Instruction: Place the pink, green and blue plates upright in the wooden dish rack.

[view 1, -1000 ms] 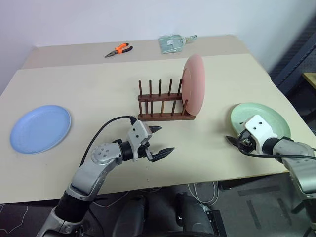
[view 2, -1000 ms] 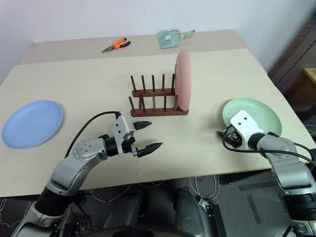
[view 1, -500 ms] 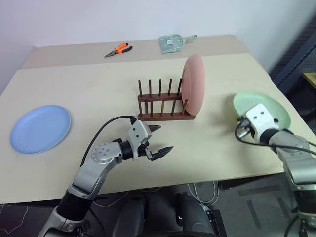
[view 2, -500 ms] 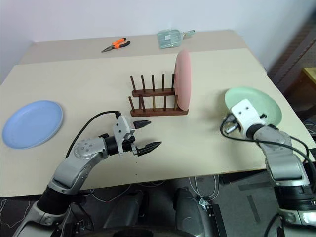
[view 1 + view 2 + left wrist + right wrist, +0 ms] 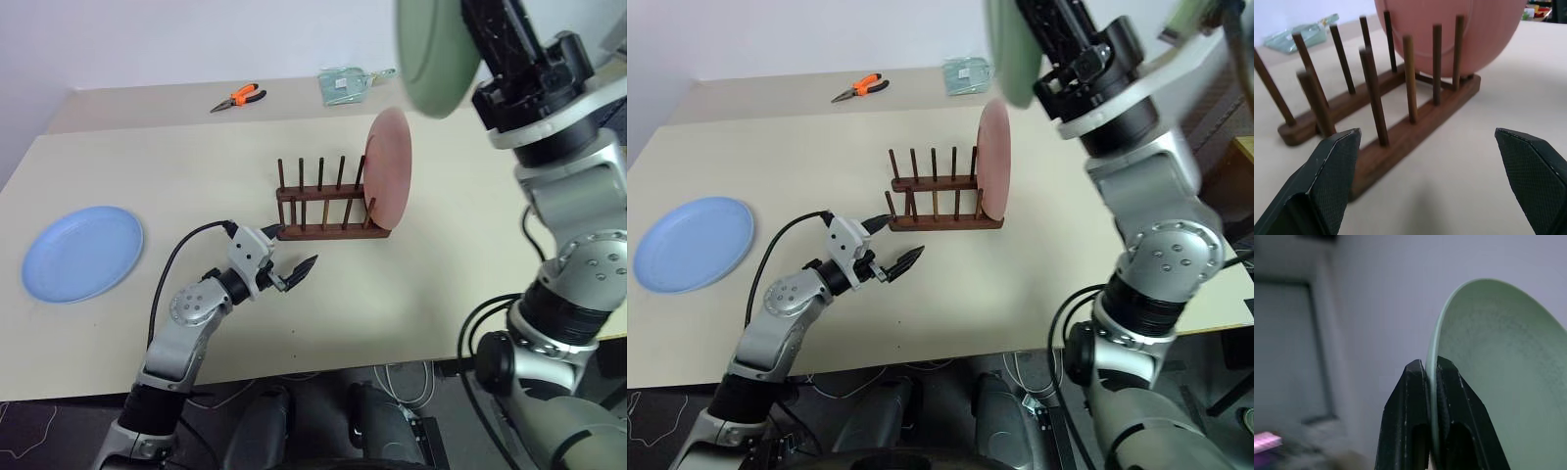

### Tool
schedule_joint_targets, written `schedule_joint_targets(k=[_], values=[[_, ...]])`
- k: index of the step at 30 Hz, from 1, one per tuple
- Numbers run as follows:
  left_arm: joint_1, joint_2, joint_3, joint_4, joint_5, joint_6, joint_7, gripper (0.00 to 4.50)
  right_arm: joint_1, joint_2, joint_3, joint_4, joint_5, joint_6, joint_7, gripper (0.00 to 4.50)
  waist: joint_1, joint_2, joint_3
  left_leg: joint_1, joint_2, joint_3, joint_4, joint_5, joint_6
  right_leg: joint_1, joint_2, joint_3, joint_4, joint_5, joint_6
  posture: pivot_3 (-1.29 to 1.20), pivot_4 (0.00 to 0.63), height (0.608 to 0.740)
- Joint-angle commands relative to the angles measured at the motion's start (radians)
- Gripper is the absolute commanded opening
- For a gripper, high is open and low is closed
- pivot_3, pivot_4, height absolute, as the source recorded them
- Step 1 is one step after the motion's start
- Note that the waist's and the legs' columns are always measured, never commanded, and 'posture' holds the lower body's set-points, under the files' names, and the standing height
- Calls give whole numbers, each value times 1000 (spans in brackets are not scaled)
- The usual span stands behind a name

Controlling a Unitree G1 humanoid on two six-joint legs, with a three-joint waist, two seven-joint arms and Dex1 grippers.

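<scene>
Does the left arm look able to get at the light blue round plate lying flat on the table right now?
Probably yes. The left gripper is open and holds nothing, and the bare table lies between it and the light blue round plate. It now points at the dark wooden dish rack, so it must turn.

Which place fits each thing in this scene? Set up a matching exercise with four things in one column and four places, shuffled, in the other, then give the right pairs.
Things
1. salmon pink round plastic plate
2. pale green round plastic plate
3. light blue round plastic plate
4. orange-handled pliers

Places
A. lying flat on the table's left side
B. standing upright at the right end of the dark wooden peg rack
C. lying near the table's far edge
D. pinched by its rim in the right end effector, lifted above the table

Pairs: 1-B, 2-D, 3-A, 4-C
</scene>
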Motion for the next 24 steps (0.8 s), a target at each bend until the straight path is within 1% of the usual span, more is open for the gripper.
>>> schedule_joint_targets(k=[1, 4, 8, 14, 19, 22, 24], values=[[8, -1, 27, -46, -17, -12, 0, 4500, 5, 102, 65, 21, 81, -21, -166, 56, -4, 0, 0, 0, 0, 0, 0, 0, 0, 0, 0, 0, 0, 0, 0, 0, 150, 739], [18, 3, 32, -50, -13, -13, 4, 4500, 62, 154, 143, 74, -2, -11, -192, 56, -10, 1, 0, 1, 1, 0, -1, 0, 0, -1, 2, 0, 1, 0, 0, 0, 150, 739], [24, 4, 32, -60, -14, -8, 7, 4500, 86, 191, 178, 130, -29, -19, -211, 56, -19, 1, 0, 0, 0, 1, -1, 0, 0, -1, 3, 0, 2, 1, 2, 0, 150, 739], [30, 5, 32, -75, -17, 3, 7, 4500, 88, 211, 196, 163, -79, -19, -239, 56, -23, 1, 0, 1, 1, 1, -1, 0, 0, -2, 4, 0, 3, 2, 4, 0, 150, 739], [28, 7, 30, -75, -16, 7, 4, 4500, 70, 220, 183, 220, -67, 2, -272, 56, -24, 1, 0, 1, 1, 1, -1, 0, 0, -2, 4, 0, 3, 2, 4, 0, 150, 739], [26, 7, 27, -74, -14, 9, 4, 4500, 52, 212, 186, 257, -97, 5, -264, 1049, -24, 2, 0, 1, 1, 1, -1, 0, 0, -2, 4, 0, 3, 2, 4, 0, 150, 739], [25, 7, 27, -74, -16, 15, 2, 4500, 40, 210, 185, 270, -114, 2, -257, 2000, -24, 2, 0, 1, 1, 1, -1, 0, 0, -2, 5, 0, 3, 2, 4, 0, 150, 739]])
